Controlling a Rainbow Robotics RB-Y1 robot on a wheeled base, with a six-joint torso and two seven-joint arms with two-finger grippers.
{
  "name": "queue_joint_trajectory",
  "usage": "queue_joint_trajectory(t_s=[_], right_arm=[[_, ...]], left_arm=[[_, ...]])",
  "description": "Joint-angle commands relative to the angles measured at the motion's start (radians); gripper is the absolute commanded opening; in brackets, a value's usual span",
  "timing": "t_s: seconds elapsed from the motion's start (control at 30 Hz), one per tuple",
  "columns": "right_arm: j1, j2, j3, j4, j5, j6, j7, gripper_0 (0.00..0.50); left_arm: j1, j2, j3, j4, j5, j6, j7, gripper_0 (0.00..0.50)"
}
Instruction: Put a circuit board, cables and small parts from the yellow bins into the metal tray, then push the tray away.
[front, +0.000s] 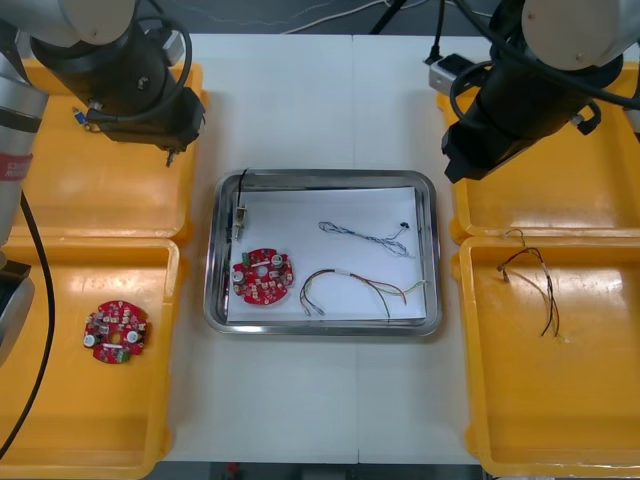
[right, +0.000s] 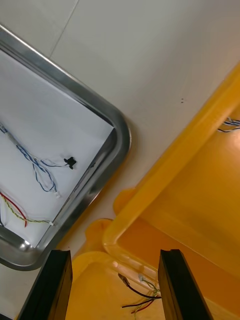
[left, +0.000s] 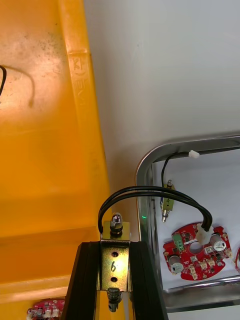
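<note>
Nearest the lens: left claw (left: 114, 248), clenched on a small metal part (left: 114, 267), a brass-coloured bracket with two holes, a nut at its upper end and a "6" on its face. The part's long axis runs along the fingers. A black cable (left: 150, 190) arcs out from behind it in a loop that leans toward the tray side. The front view places this claw over the far left yellow bin (front: 100, 190), close to that bin's inner wall. The metal tray (front: 428, 250) lies to the claw's right and a little nearer the robot, its far left corner closest, with a narrow strip of tabletop (left: 160, 75) between bin and tray. The left arm is clearly the nearer one to that corner. Already on the tray's white inside: a round red circuit board (front: 263, 277), a second metal part (front: 241, 218) with its own black lead by the left rim, a blue and white cable (front: 365, 236), and a red and yellow cable (front: 350, 283). Right claw (right: 115, 285) is released, with nothing between its fingers, and hangs where the two right bins meet, close to loose cables (right: 140, 295) in the near right bin (front: 600, 400). Judgement: the next move is a short carry rightward and toward the robot, then a drop onto free white space. The trailing loop could catch the rim or land across the board.
</note>
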Motion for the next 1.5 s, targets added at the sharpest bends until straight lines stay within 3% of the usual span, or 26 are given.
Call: queue_joint_trajectory(t_s=[0.03, 0.3, 0.5, 0.8, 1.0, 1.27, 1.5], right_arm=[[0.028, -0.066, -0.105, -0.074, -0.01, 0.006, -0.102, 0.5], [0.14, -0.131, -0.234, -0.17, -0.01, 0.006, -0.222, 0.5], [0.218, -0.166, -0.317, -0.219, -0.012, 0.006, -0.223, 0.5], [0.421, -0.204, -0.482, -0.318, -0.049, 0.006, -0.228, 0.5], [0.55, -0.204, -0.599, -0.353, -0.089, 0.006, -0.23, 0.5], [0.652, -0.204, -0.627, -0.416, -0.035, 0.006, -0.239, 0.5], [0.708, -0.201, -0.627, -0.482, -0.039, 0.006, -0.245, 0.5]], left_arm=[[0.012, 0.017, 0.01, -0.064, 0.014, 0.007, 0.019, 0.0], [0.032, 0.016, -0.053, -0.126, 0.026, 0.007, 0.137, 0.0], [0.058, 0.016, -0.107, -0.181, 0.042, 0.007, 0.229, 0.0], [0.086, 0.008, -0.236, -0.215, 0.032, -0.027, 0.386, 0.0], [0.103, -0.004, -0.288, -0.215, -0.003, -0.093, 0.41, 0.0], [0.133, -0.009, -0.36, -0.215, -0.035, -0.202, 0.421, 0.0], [0.137, -0.024, -0.39, -0.215, -0.043, -0.244, 0.421, 0.0]])
